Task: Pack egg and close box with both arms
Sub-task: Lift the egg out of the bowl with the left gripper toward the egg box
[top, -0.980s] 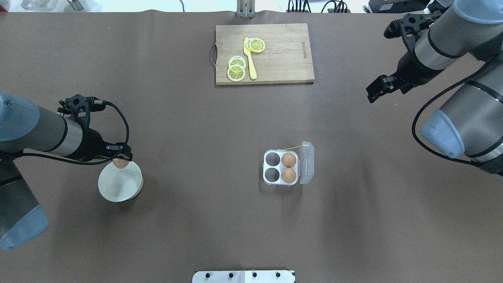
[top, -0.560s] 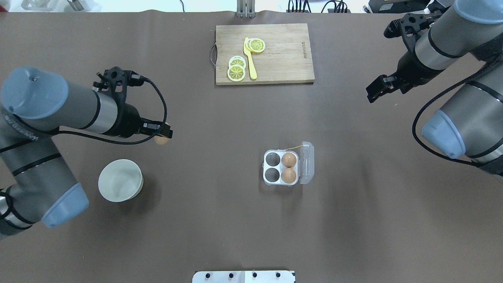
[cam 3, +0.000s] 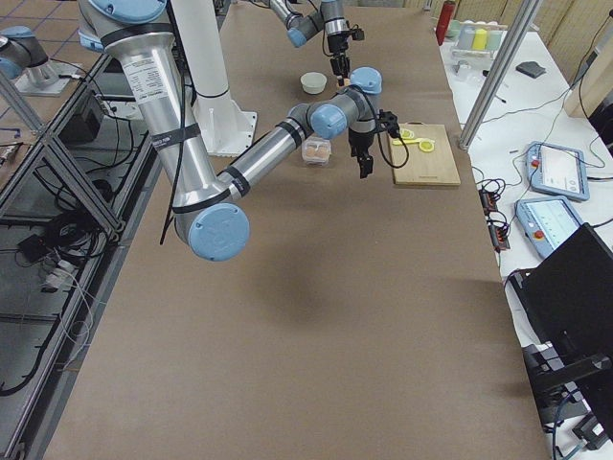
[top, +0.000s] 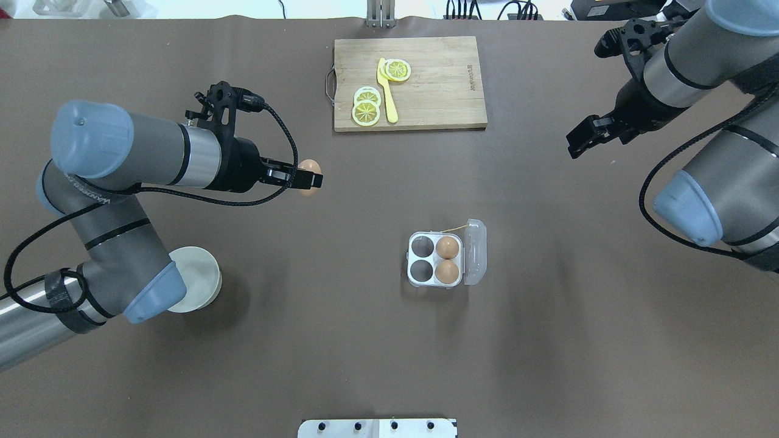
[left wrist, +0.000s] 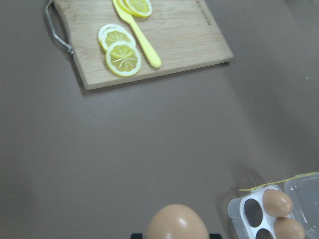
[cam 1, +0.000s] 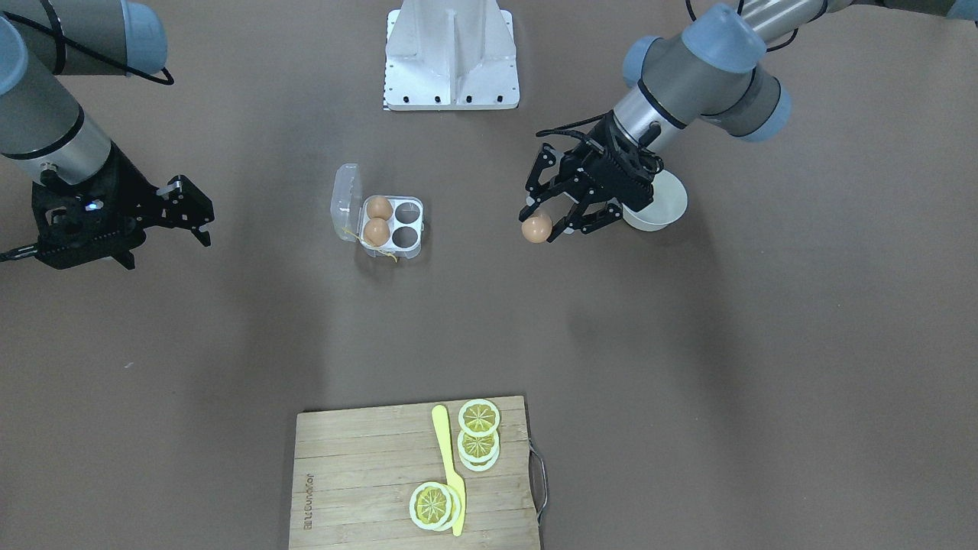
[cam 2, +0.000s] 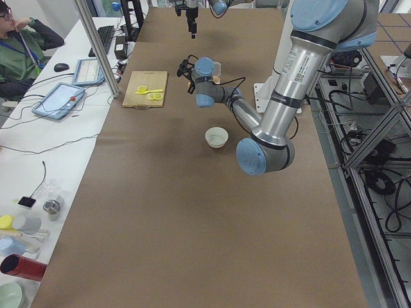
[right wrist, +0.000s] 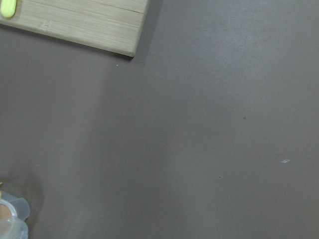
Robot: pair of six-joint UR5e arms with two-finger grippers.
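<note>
Egg (cam 1: 536,228) is held over the table in the front view, pinched in the left gripper (cam 1: 542,224) — the bowl (cam 1: 677,206) is half hidden behind it. The right gripper (cam 1: 170,246) has its fingers apart. Overhead, the box (top: 412,260) lies open, well right of the egg. Left wrist view cuts off the egg's bottom.

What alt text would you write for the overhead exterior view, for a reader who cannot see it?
The left gripper holds a brown egg above the table, between a white bowl and the open box, which has two eggs and two empty cells. The right gripper hangs open and empty at the far right.
</note>
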